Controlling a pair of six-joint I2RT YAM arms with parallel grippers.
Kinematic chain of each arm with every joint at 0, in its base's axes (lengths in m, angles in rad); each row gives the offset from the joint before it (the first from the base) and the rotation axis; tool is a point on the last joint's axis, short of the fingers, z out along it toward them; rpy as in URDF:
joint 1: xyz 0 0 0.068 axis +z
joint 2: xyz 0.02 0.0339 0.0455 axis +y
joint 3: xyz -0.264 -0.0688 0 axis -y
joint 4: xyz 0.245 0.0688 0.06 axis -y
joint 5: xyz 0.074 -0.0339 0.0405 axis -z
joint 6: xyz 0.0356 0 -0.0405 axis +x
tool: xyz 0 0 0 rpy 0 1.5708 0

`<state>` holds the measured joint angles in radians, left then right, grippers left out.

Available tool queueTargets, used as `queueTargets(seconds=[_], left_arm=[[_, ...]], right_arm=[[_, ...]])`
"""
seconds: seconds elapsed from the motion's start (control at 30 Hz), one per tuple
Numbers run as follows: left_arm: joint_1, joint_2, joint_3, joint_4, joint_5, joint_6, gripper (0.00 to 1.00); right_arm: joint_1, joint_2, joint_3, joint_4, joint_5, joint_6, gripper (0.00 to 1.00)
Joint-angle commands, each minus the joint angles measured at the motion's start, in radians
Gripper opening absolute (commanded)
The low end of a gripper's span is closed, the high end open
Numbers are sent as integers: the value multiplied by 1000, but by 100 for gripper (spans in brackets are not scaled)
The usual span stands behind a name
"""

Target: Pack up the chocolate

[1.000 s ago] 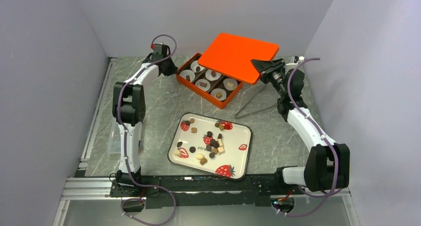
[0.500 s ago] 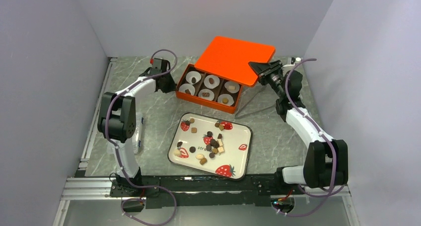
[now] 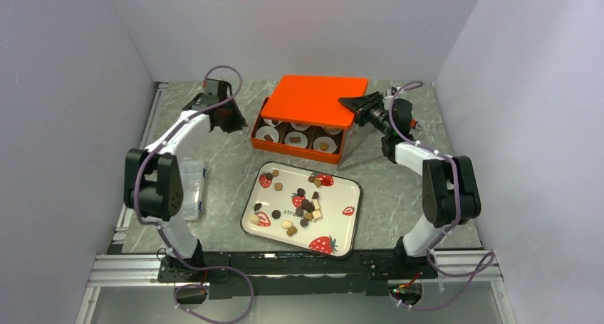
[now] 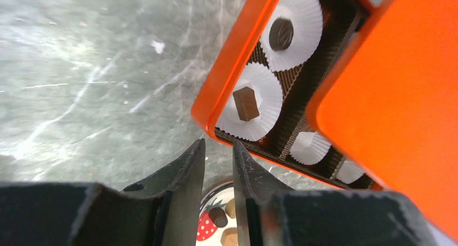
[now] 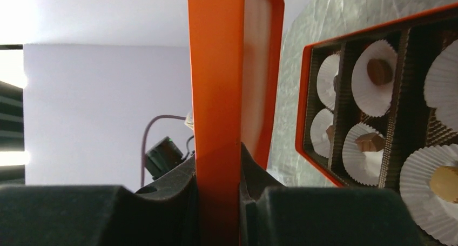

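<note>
Nearest: tray (image 3: 358,196) lies flat mid-table just ahead of the arm bases, presumably a staging spot both arms can reach. Loose chocolate (image 3: 306,206) is scattered on it, thickest at centre, among printed strawberries.

Behind the tray, only a narrow gap from it: orange box (image 3: 285,147), open side up, with white paper cups (image 4: 250,108) in its compartments. The cups likely keep pieces separate and seated.

Left gripper (image 4: 219,148) hovers just off the box's left wall, jaws slightly parted, nothing between them. Judgement: it stands clear so the cover can come across.

Right gripper (image 5: 219,165) pinches the edge of the orange lid (image 3: 317,100), fingers pressed on both faces. The lid hangs over the far row, front row of 3 cups exposed. Judgement: closing step in progress, though much chocolate is unpacked.

Chocolate appearance: bite-sized, dark brown, light brown and cream, round and square, matte. Boxed pieces (image 4: 246,102) sit 1 per cup, centred, in the cups whose contents show
</note>
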<state>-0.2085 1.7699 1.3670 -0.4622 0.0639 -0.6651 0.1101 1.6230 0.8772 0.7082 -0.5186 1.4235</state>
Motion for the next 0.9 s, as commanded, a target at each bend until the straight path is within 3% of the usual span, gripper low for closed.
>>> queueTargets(seconds=[0.0,0.13,0.37,0.87], left_arm=[[105,-135,19,-17,45,2,33],[150,-89,79,12,150,30,42],[158,122,267,-29,337,85,55],[162,288,314,56,492,85,60]], right_arm=[[39,53,104,222,-81,99,0],[96,109,148,211,-59,72,0],[143,181,163,206,-19,47,0],[145,258,100,247,-15,21,0]])
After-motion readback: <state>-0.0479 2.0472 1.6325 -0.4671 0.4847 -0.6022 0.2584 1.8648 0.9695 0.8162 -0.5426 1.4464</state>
